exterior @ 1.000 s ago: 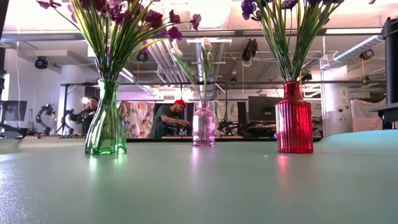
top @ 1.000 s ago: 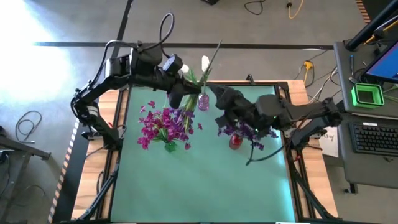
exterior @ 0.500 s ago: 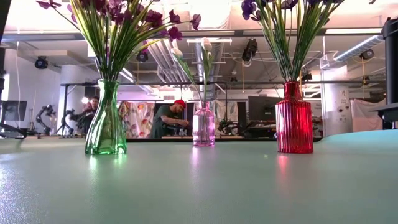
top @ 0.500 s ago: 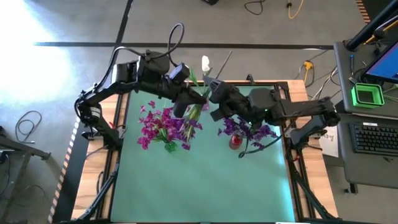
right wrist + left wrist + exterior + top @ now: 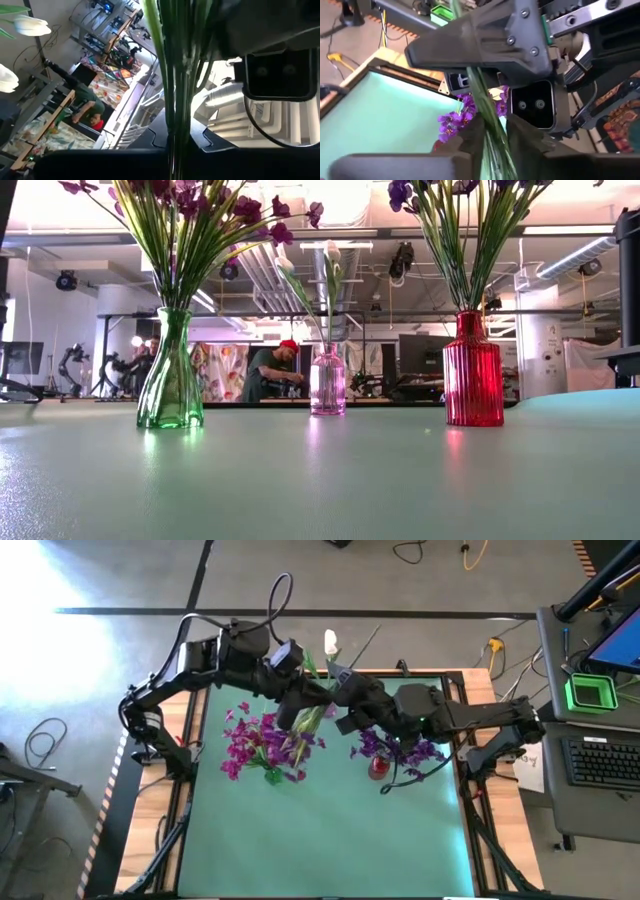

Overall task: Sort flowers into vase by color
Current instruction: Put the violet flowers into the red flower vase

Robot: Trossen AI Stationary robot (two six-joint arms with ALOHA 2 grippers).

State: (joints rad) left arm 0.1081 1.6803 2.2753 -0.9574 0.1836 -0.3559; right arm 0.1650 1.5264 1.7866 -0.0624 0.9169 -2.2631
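Note:
A bundle of thin green flower stems (image 5: 490, 117) stands between my two grippers above the table's far middle. My left gripper (image 5: 305, 705) comes from the left and my right gripper (image 5: 338, 705) from the right. Only the right one is shut on the stems. White buds (image 5: 330, 640) show just beyond them and in the right wrist view (image 5: 30, 25). The pink vase (image 5: 327, 380) stands on its base with white flowers; the arms hide it from above. The green vase (image 5: 268, 772) holds magenta flowers (image 5: 255, 740). The red vase (image 5: 378, 768) holds purple flowers (image 5: 400, 750). My left gripper is letting go of the stem bundle (image 5: 495, 137) between its two fingers, which lie across the stems. The stems fill the gap and run on past the fingers, clear of the table. My right gripper pinches the same green stems (image 5: 176, 120) between its two fingers, across them, close beside my left gripper. The stems rise straight out of the hold. The gripper body hides the place of contact.
The near half of the green mat (image 5: 330, 840) lies in front of the three vases. A desk with a keyboard (image 5: 605, 760) stands to the right of the table. People (image 5: 270, 370) work in the room behind.
My left gripper has gone toward the table's right and a little nearer. My right gripper has gone toward the left, so the two now meet over the pink vase. The thin stem end sticking out beyond the far edge has swung to the right.

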